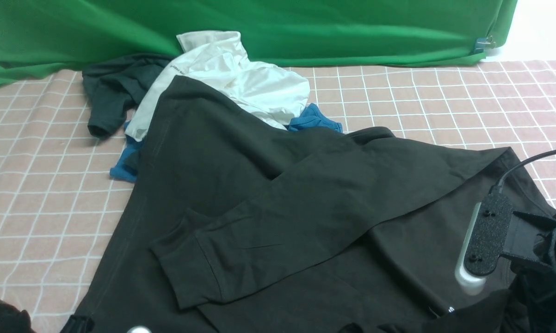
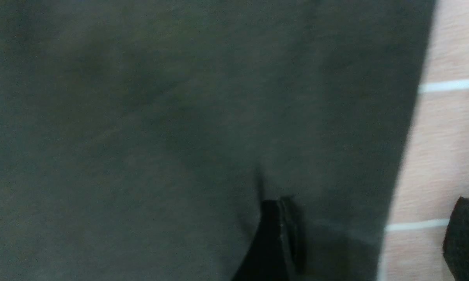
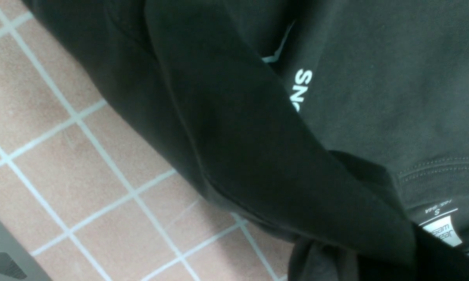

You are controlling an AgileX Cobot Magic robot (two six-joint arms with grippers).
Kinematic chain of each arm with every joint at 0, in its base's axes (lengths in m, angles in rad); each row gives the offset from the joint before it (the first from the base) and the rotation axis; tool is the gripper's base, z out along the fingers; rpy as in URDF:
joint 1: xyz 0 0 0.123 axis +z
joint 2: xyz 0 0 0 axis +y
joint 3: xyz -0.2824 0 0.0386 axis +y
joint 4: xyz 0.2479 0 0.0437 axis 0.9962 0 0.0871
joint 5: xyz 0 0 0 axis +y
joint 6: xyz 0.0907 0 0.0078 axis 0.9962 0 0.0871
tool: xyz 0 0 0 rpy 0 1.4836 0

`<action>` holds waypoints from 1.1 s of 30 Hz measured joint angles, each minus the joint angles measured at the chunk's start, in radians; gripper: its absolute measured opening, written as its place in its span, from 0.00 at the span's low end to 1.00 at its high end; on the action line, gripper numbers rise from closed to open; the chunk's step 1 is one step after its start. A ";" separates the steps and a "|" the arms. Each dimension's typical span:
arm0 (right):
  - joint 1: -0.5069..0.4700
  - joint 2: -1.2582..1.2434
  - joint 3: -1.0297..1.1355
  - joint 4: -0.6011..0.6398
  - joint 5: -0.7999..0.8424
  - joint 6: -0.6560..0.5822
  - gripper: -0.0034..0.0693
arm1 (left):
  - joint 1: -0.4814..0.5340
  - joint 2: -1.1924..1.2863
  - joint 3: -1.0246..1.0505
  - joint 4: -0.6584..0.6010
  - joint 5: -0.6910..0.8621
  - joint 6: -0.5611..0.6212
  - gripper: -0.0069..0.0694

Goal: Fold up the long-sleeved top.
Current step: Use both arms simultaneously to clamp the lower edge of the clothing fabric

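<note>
As laid out on the checked tablecloth (image 1: pixel 444 101), found spread from 11 o'clock down to 5 o'clock: long-sleeved top (image 1: pixel 241 175), black, long axis from 9 o'clock to 5 o'clock, collar and size label at the 5 o'clock end. Noted one sleeve (image 1: pixel 333 208) folded across the body, running from 3 o'clock to 7 o'clock, cuff (image 1: pixel 185 273) at the 7 o'clock end. Recorded at 11 o'clock, beside and partly under the top's far corner: white shirt (image 1: pixel 241 78), dark tee (image 1: pixel 111 88), blue garment (image 1: pixel 312 121); none part of the job. Found left gripper (image 2: pixel 367 210) at 7 o'clock, jaws spread wide, holding nothing: one finger (image 2: pixel 275 234) on the black cloth, the other over bare tablecloth just past the garment's edge. Could not see the right gripper's fingers at 5 o'clock; saw cloth gathered and lifted there, so judged closed and pinching the top near the collar. Judged the coming fold to turn on the 9-to-5 axis, with the flat side toward 9 o'clock nearest the left gripper.
</note>
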 joint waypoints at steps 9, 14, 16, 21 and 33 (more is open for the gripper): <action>0.000 0.000 0.000 0.020 0.000 0.000 0.16 | 0.001 0.006 -0.014 0.022 -0.015 -0.019 0.48; 0.000 0.000 0.000 0.027 -0.001 0.000 0.16 | 0.001 0.008 -0.017 0.031 -0.039 -0.019 0.43; 0.000 0.000 0.000 0.028 -0.001 0.000 0.16 | 0.001 0.008 -0.019 0.031 -0.049 -0.024 0.43; 0.000 0.000 0.000 0.029 -0.001 0.000 0.16 | 0.001 0.007 -0.019 0.048 -0.087 -0.038 0.42; 0.000 0.000 0.000 0.029 0.000 -0.001 0.16 | 0.001 -0.003 -0.019 0.067 -0.175 -0.087 0.12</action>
